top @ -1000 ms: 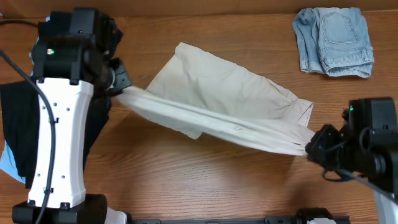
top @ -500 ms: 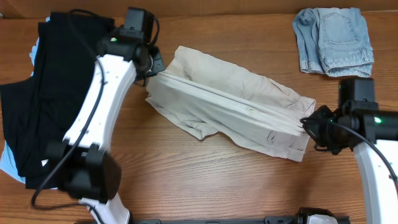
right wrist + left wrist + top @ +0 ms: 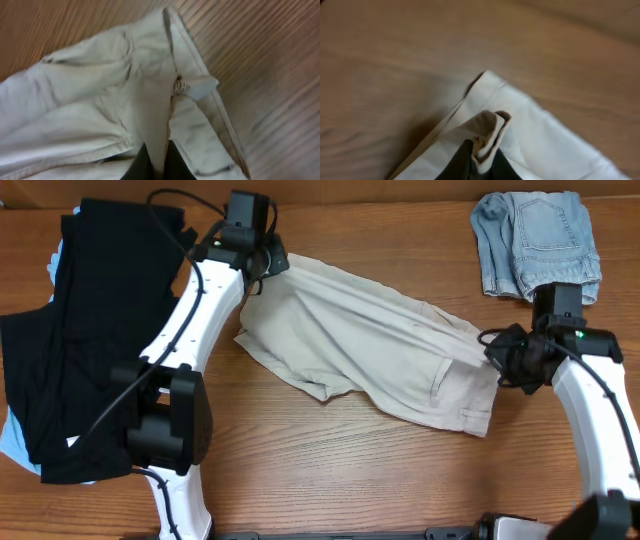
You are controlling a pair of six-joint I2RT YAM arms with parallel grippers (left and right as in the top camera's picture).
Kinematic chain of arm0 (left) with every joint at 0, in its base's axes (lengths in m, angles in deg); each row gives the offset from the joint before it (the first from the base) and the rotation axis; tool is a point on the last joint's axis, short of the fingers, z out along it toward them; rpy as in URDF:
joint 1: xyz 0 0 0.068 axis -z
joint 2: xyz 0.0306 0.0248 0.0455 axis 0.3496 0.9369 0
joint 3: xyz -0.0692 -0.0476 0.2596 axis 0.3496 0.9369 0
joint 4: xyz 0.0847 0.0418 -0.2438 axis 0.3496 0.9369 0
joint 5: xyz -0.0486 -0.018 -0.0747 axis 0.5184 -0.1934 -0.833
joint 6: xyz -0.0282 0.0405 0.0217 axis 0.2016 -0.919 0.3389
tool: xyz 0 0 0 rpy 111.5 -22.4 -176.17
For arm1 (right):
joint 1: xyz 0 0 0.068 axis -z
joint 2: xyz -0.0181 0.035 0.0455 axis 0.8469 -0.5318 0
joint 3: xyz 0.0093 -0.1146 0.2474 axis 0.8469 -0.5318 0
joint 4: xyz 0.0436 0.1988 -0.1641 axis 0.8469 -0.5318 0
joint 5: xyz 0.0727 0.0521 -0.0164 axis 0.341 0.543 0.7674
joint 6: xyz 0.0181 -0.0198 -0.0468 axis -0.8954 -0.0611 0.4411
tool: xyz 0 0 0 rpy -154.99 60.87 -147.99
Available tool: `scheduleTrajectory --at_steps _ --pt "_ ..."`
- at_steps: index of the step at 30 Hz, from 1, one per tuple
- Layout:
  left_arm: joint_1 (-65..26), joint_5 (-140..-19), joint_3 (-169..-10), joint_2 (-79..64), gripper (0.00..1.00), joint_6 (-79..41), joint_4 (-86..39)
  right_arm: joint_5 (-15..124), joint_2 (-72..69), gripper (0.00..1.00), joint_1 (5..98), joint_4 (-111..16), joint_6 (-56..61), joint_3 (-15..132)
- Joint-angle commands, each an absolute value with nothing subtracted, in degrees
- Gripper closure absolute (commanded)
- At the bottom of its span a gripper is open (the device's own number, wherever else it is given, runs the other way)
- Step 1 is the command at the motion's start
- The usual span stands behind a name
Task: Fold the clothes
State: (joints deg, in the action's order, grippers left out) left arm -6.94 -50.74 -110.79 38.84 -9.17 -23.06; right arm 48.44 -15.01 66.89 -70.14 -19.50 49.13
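The beige khaki shorts (image 3: 370, 345) lie partly on the table's middle. My left gripper (image 3: 262, 268) is shut on their far left corner; its wrist view shows the pinched fabric edge (image 3: 487, 135) between the dark fingers (image 3: 477, 162). My right gripper (image 3: 500, 352) is shut on the shorts' right end; the wrist view shows a fold of cloth (image 3: 155, 125) between the fingers (image 3: 155, 162). A pile of black garments (image 3: 90, 330) lies at the left. Folded blue denim shorts (image 3: 535, 245) lie at the far right.
A pale blue garment (image 3: 20, 445) peeks from under the black pile at the left edge. Bare wooden table (image 3: 330, 470) lies in front of the shorts.
Both grippers have carried the near edge of the shorts away from me and toward the far edge. The shorts have gone from stretched in the air to lying partly on the table, the held edge still above it.
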Motion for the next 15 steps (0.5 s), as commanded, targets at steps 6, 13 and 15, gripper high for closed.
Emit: scheduleTrajectory --at_steps 6,13,15 --pt "-5.5 -45.1 -110.8 39.6 0.27 -9.3 -30.8 44.5 -19.6 0.76 69.3 -59.0 -19.7 48.9" --pt "-5.9 -42.8 -111.5 39.7 0.0 -13.2 -31.0 44.5 -19.5 0.0 69.3 -54.3 -19.5 49.4" --pt "-6.2 -42.9 -112.7 39.5 0.0 -14.5 -27.8 44.9 -19.5 0.0 69.3 -56.1 -18.9 50.2"
